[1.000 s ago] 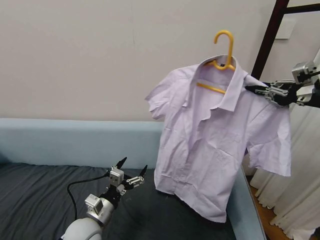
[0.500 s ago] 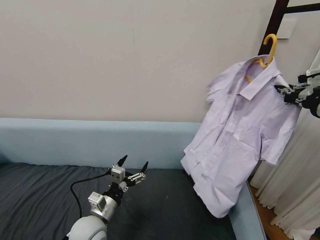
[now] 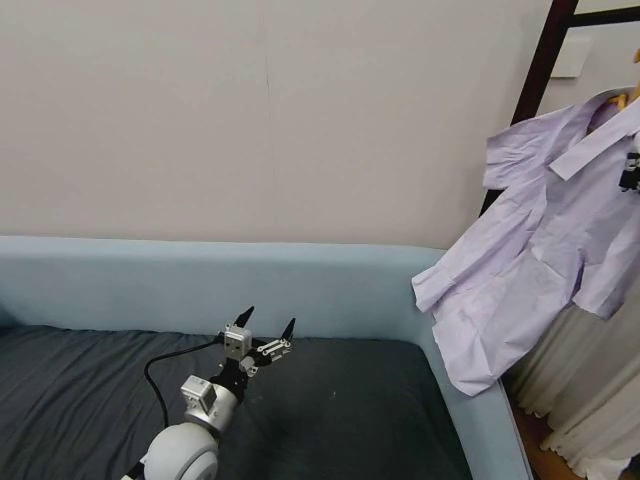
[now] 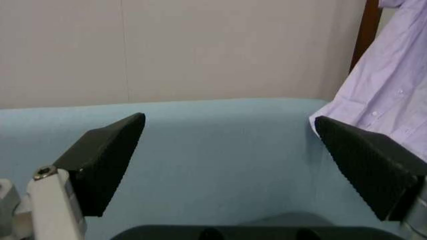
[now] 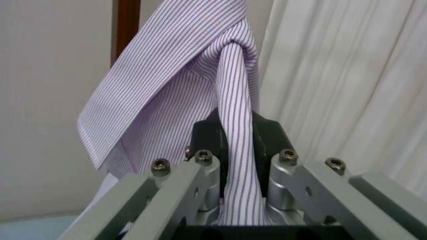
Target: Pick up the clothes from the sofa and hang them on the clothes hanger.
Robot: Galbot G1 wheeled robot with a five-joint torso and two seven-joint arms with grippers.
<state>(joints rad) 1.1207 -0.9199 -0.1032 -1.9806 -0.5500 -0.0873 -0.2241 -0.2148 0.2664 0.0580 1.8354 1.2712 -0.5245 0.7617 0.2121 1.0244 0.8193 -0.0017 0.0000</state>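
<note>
A pale lilac striped shirt (image 3: 545,240) hangs in the air at the far right, beyond the sofa's end, on a yellow hanger (image 3: 622,98) that barely shows at its collar. My right gripper (image 3: 632,170) sits at the right edge of the head view, at the shirt's shoulder. In the right wrist view my right gripper (image 5: 237,150) is shut on a bunched fold of the shirt (image 5: 187,90). My left gripper (image 3: 268,335) stands open and holds nothing, low over the sofa's dark seat. The left wrist view shows my left gripper (image 4: 233,165) spread wide, with the shirt (image 4: 393,95) farther off.
The light blue sofa (image 3: 200,280) with a dark grey seat cushion (image 3: 80,400) runs along a plain wall. A dark wooden rack post (image 3: 545,60) rises behind the shirt. White curtains (image 3: 590,400) hang at the right, past the sofa's arm (image 3: 480,420).
The right gripper has carried the shirt and hanger rightward, from above the sofa to beside the rack post. The left gripper has stayed low over the seat.
</note>
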